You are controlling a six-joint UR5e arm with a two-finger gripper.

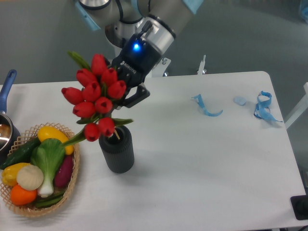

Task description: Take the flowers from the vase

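Observation:
The flowers [96,94], a bunch of red tulip buds with green leaves, lean to the left out of the vase [117,150], a small dark grey ribbed cylinder standing on the white table. A thin stem end shows at the vase mouth. My gripper [126,98] comes down from the back and sits right behind and against the right side of the bunch, above the vase. One dark finger [138,95] shows to the right of the buds. The other finger is hidden behind the buds, so I cannot tell how the jaws stand.
A wicker basket [72,185] of colourful vegetables sits just left of the vase. A blue-handled metal pot [6,126] is at the left edge. Blue tape scraps [207,107] [263,107] lie on the table [207,168] at the back right.

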